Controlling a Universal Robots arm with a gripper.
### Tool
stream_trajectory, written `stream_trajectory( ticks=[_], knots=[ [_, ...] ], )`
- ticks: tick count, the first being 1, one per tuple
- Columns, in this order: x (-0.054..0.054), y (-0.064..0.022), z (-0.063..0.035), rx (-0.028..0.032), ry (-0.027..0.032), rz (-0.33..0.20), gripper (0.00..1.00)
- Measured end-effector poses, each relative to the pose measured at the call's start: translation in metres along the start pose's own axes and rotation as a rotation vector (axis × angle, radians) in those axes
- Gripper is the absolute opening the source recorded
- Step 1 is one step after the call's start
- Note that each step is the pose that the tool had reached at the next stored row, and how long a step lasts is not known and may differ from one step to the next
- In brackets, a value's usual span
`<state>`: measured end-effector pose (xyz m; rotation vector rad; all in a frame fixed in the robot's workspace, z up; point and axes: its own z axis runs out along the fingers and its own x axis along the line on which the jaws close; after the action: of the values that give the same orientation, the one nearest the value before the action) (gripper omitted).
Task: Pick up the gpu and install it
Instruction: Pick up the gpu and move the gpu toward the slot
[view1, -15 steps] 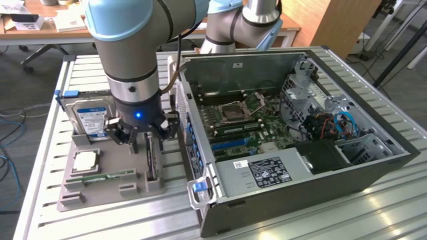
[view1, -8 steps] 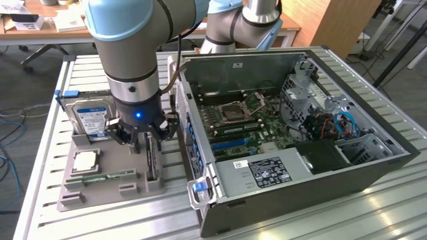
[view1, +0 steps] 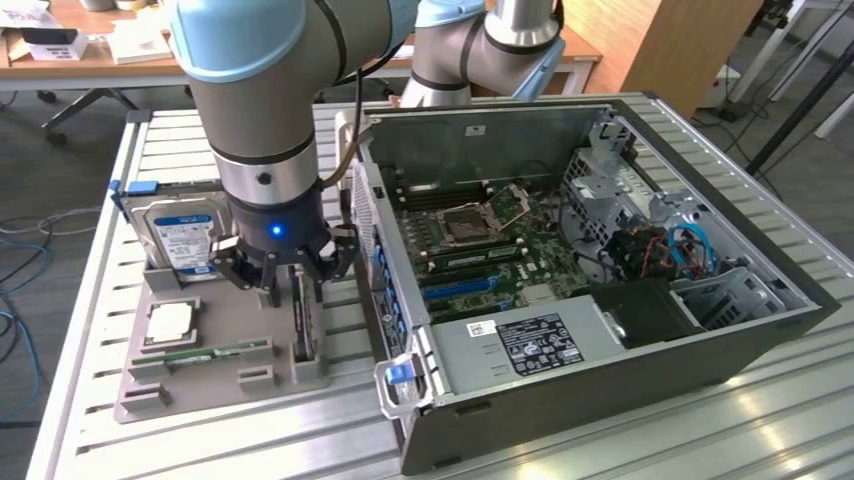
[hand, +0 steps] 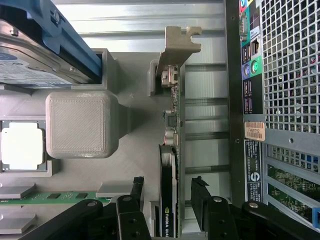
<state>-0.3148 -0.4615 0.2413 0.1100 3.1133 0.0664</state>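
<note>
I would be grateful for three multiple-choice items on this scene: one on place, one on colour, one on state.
1. The gpu stands: A in the grey holder; B inside the computer case; C flat on the table.
2. The RAM stick is: A red; B green; C white.
3. The claw is: A shut on the gpu; B open astride the gpu; C shut, empty.
Key: 1A, it sits edge-up in the holder's slot; 2B, its board shows green; 3B, gaps show beside both fingers.

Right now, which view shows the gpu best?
The wrist view: the gpu stands on edge in its gray holder, bracket and board edge plain. In the exterior view it is a thin dark strip partly behind the gripper.
</note>
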Motion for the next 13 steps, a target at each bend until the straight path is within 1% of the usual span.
stream_trajectory(
  ticks=[4, 8, 13],
  knots=[
    [0.0001, -0.0001, 0.0022, 0.0000, 0.0001, 0.000, 0.51],
    [0.0000, -0.0001, 0.0023, 0.0001, 0.0001, 0.000, 0.51],
    [0.0002, 0.0029, 0.0029, 0.0000, 0.0000, 0.000, 0.51]
  ],
)
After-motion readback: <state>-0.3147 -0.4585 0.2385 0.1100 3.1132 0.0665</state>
